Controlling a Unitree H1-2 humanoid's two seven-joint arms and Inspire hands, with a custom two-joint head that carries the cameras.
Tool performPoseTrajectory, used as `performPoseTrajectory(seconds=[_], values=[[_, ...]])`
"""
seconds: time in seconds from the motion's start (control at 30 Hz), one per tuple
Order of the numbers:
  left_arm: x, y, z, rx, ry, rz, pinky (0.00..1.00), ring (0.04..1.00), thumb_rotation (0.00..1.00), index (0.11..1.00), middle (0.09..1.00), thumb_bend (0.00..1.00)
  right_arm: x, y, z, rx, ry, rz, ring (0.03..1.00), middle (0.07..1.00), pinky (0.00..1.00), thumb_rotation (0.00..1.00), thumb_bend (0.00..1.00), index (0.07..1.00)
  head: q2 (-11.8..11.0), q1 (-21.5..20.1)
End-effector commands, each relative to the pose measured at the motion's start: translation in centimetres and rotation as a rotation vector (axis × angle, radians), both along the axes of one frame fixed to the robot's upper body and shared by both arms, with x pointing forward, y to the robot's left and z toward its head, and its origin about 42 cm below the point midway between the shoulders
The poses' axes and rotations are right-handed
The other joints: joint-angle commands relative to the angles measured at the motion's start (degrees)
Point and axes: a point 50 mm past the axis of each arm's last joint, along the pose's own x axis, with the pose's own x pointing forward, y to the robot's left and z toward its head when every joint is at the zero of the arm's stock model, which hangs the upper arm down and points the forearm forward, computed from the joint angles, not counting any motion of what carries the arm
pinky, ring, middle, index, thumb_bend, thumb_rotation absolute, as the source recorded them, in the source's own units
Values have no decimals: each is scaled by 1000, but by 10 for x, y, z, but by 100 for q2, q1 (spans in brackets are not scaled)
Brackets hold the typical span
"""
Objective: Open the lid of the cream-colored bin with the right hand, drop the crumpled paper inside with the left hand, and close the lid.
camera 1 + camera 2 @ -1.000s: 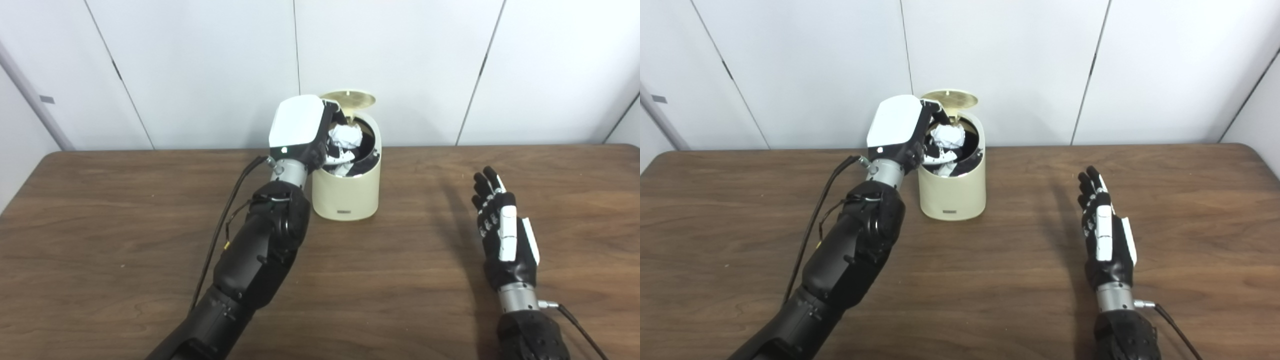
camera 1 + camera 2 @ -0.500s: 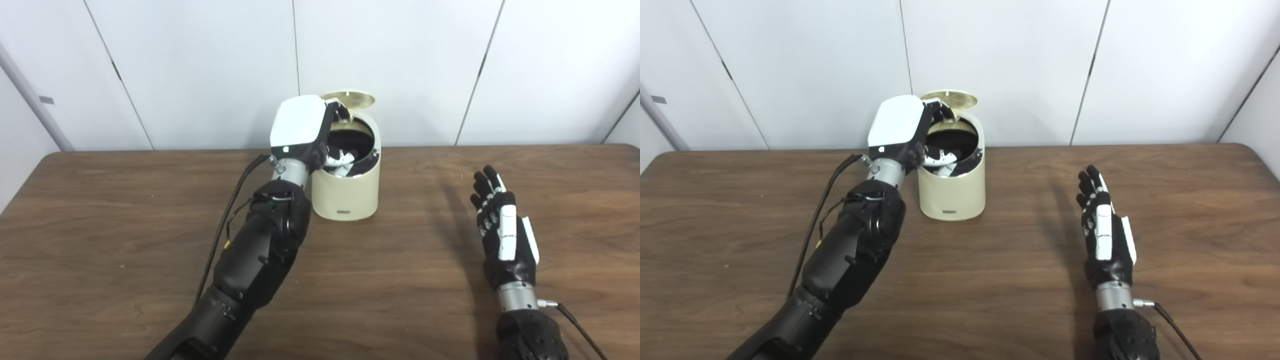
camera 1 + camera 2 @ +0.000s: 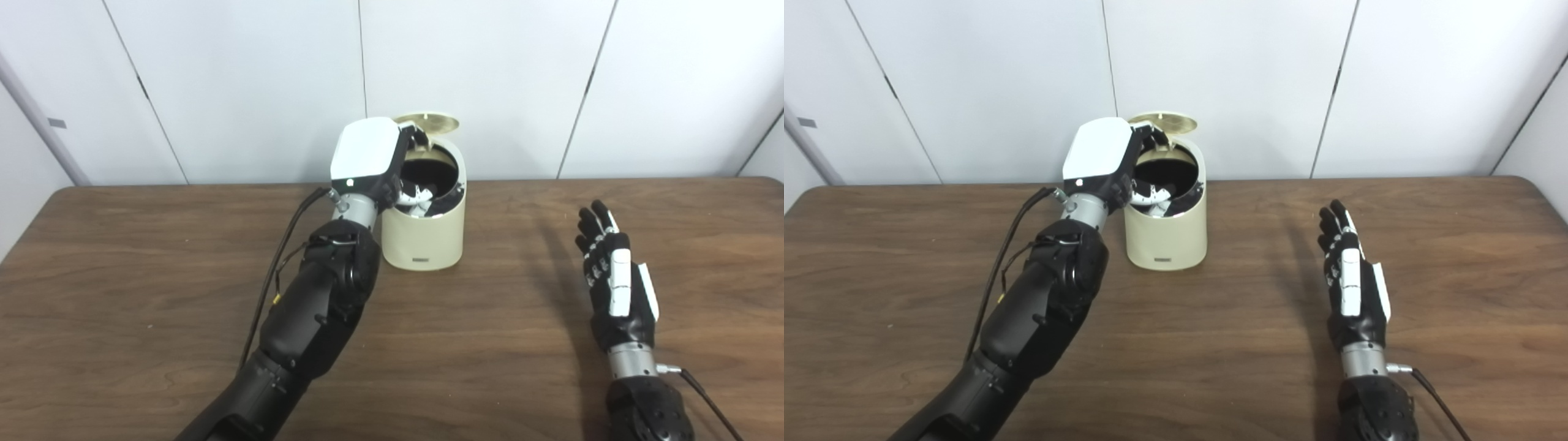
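Observation:
The cream-colored bin [image 3: 422, 239] stands at the back middle of the table, its round lid [image 3: 429, 121] tipped up behind the dark opening. My left hand [image 3: 370, 156] hovers over the bin's left rim with its fingers [image 3: 416, 197] spread over the opening and nothing in them. No crumpled paper shows; the inside of the bin is dark. My right hand [image 3: 615, 282] is open, fingers straight and pointing away, low over the table well to the right of the bin.
The brown wooden table [image 3: 490, 343] runs to a white panelled wall [image 3: 245, 73] just behind the bin. A black cable [image 3: 275, 269] hangs along my left forearm.
One second ago the white crumpled paper was in my left hand over the opening; it has dropped out of sight into the bin. The right hand has edged slightly forward.

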Motion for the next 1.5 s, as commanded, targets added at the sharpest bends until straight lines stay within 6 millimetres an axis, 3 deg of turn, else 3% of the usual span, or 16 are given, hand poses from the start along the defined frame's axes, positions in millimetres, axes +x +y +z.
performPoseTrajectory(seconds=[0.0, 0.07, 0.13, 0.2, 0.33, 0.7, 0.9, 1.47], values=[[-1, -4, 14, -4, -40, -25, 532, 627, 51, 645, 647, 863, -20, 6, -40, 40, 118, -15, 963, 930, 969, 1000, 538, 951, -1, -4], [-3, -4, 14, -32, -42, -30, 534, 625, 19, 628, 650, 851, -21, 4, -41, 35, 119, -17, 963, 931, 968, 1000, 538, 954, 6, 3], [-6, -2, 14, -75, -58, -43, 506, 592, 30, 541, 641, 649, -21, 4, -41, 37, 123, -19, 961, 929, 965, 1000, 539, 949, 8, 27], [-7, 0, 14, -101, -80, -48, 475, 554, 38, 502, 620, 544, -22, 3, -42, 35, 126, -19, 961, 930, 964, 1000, 540, 950, 6, 28], [-9, 3, 13, -150, -122, -53, 376, 445, 4, 498, 567, 485, -22, 1, -43, 38, 132, -13, 965, 932, 972, 1000, 544, 956, 14, 39], [-15, 22, 14, -197, -154, -47, 346, 430, 0, 506, 537, 474, -21, 1, -42, 41, 132, -15, 962, 926, 977, 990, 550, 953, 31, 73], [-22, 40, 12, -240, -156, -31, 293, 424, 0, 532, 540, 469, -21, -1, -42, 26, 128, -12, 962, 925, 976, 999, 543, 951, 38, 89], [-44, 88, 12, -331, -167, 27, 287, 420, 0, 546, 532, 469, -21, -4, -44, 17, 134, -8, 961, 925, 974, 1000, 543, 955, 43, 97]])
